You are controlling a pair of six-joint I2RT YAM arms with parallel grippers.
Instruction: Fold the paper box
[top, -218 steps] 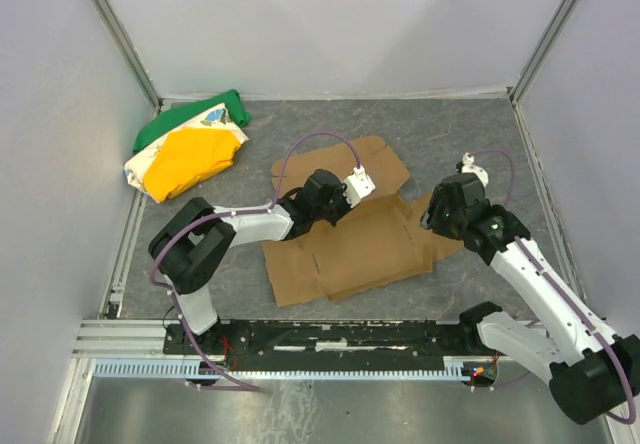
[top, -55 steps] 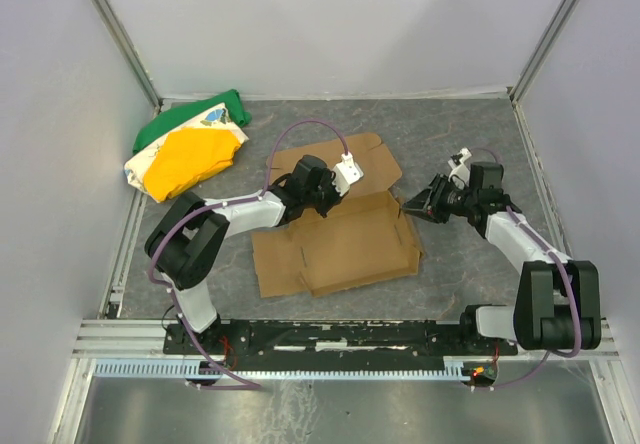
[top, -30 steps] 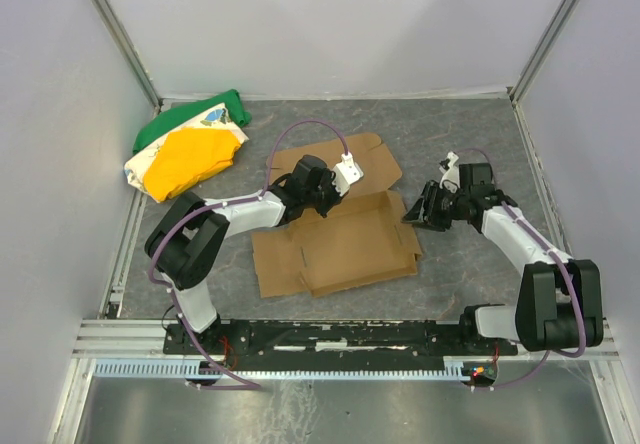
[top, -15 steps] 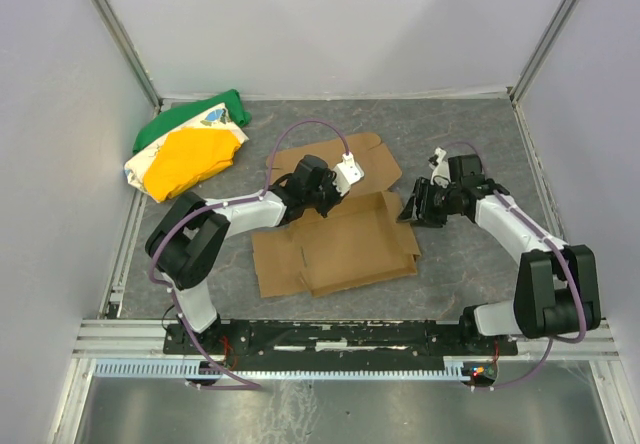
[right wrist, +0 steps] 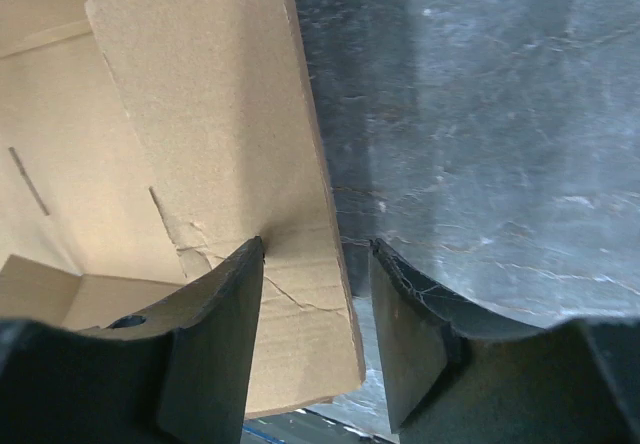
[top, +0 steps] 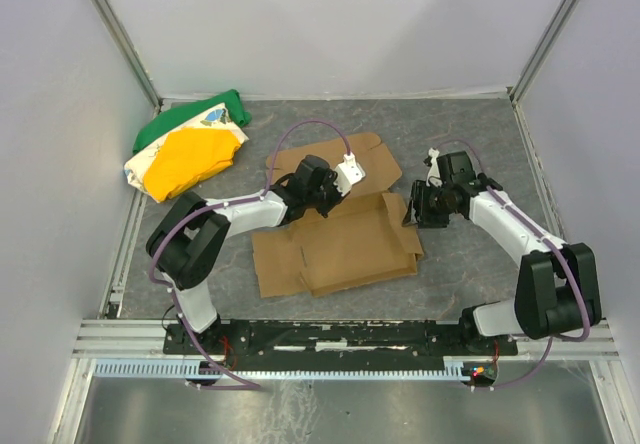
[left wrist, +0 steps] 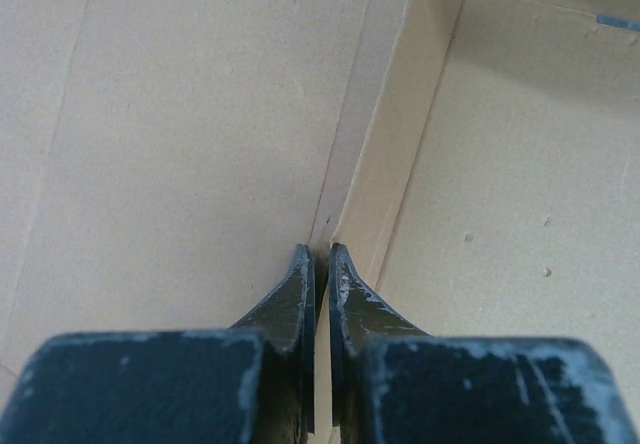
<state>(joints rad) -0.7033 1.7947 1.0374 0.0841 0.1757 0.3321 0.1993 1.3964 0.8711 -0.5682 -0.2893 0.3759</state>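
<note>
Bare bench [top: 470, 124] lies open behind and to the right of the paper box [top: 340, 249]. A cloth bundle [top: 185, 149] fills the far-left corner. The left arm [top: 250, 214] and right arm [top: 510, 224] crowd the box's far and right edges.

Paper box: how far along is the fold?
Done: the rear wall of the paper box stands up. In hand: left pincer shut on that wall; right pincer open astride the raised right flap. To do: left flap lies flat.
</note>
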